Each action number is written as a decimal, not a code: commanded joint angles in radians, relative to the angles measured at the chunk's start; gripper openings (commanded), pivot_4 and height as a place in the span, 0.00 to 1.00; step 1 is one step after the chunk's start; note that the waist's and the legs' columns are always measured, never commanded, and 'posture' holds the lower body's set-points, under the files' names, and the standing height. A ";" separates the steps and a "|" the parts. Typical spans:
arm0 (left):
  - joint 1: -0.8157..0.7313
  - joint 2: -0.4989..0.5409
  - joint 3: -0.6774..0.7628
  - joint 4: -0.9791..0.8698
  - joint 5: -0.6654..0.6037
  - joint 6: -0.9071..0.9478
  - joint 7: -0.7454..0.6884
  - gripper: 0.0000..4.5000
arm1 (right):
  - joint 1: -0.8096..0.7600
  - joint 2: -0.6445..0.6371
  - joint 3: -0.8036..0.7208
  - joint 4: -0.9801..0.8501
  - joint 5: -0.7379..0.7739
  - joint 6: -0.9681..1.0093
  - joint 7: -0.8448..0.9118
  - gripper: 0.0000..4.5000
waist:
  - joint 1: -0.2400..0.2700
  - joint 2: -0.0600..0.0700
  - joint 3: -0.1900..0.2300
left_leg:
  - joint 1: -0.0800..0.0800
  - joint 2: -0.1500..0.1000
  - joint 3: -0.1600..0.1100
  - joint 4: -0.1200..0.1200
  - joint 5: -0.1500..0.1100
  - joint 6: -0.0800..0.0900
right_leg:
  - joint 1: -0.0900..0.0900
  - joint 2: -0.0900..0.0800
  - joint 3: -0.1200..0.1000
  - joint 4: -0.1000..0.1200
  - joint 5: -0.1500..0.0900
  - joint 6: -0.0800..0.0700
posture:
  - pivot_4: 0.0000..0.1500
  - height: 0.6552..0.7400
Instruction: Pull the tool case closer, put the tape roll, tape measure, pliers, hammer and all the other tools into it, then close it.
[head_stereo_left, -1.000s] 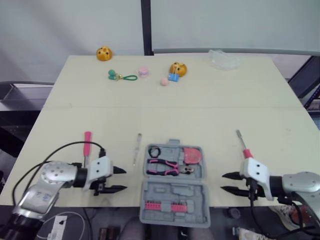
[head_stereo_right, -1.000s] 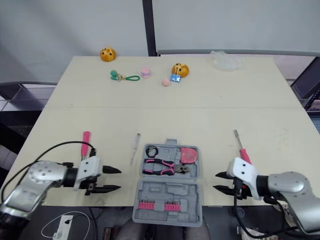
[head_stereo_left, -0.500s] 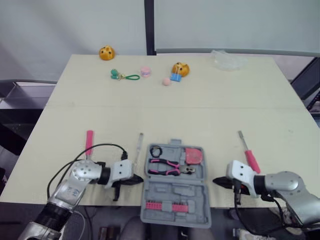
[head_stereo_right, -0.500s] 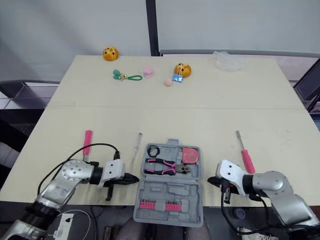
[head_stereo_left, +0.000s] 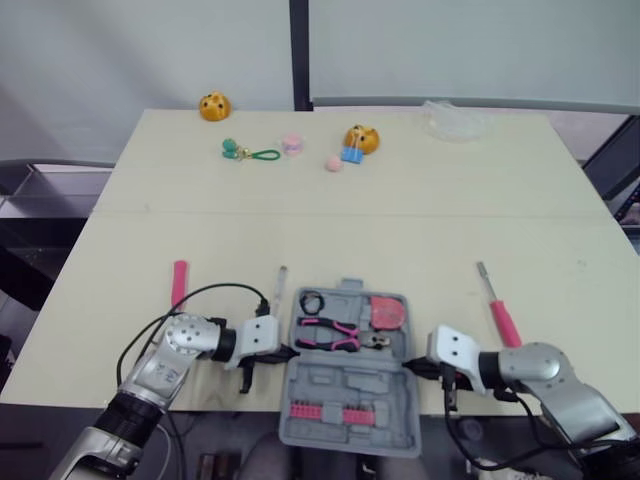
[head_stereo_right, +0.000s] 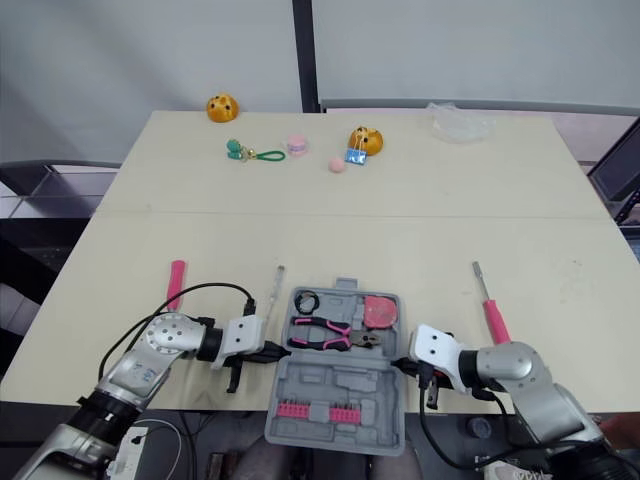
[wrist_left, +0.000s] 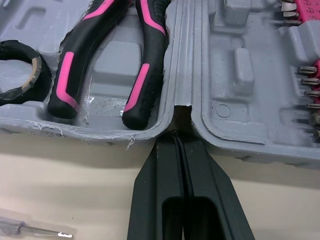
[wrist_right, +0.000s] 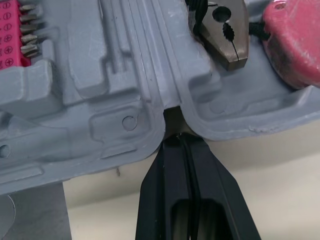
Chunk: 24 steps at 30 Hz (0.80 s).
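Touching tool case (head_stereo_left: 331, 384) hinge ends | left tool (wrist_left: 175, 133) pinched together | right tool (wrist_right: 175, 136) pinched together

Standing over the table, I can read no words, brand names or numbers on anything. The nearest thing to a sign is a row of small dark round marks (wrist_right: 7, 31) printed on the pink bit holder (wrist_right: 11, 52), which sits in the near half of the open tool case (wrist_right: 100, 75). One mark stands beside each bit (wrist_right: 29, 37). Some look like a cross inside a circle, though I cannot tell for sure.
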 joint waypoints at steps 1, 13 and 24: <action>-0.026 -0.050 -0.033 0.017 0.038 0.016 0.051 0.01 | -0.060 0.034 0.008 0.004 0.007 -0.005 -0.011 0.00 | 0.000 0.000 0.000 | 0.001 0.000 0.000 0.000 0.000 0.000 | 0.001 0.000 0.000 0.000 0.000 0.000 | 1.00 1.00; -0.186 -0.135 -0.001 0.159 0.085 0.056 0.128 0.01 | -0.242 0.051 -0.012 0.222 -0.043 -0.059 -0.027 0.00 | 0.001 0.000 0.000 | 0.000 -0.003 -0.005 0.002 0.001 0.002 | 0.005 -0.004 -0.006 -0.001 0.001 0.001 | 1.00 1.00; -0.236 -0.163 -0.002 0.217 0.107 0.047 0.151 0.01 | -0.290 0.089 -0.014 0.264 -0.055 -0.059 -0.055 0.00 | -0.001 0.000 0.000 | 0.000 -0.002 -0.006 0.002 0.002 0.002 | 0.006 -0.004 -0.007 -0.002 0.001 0.001 | 1.00 1.00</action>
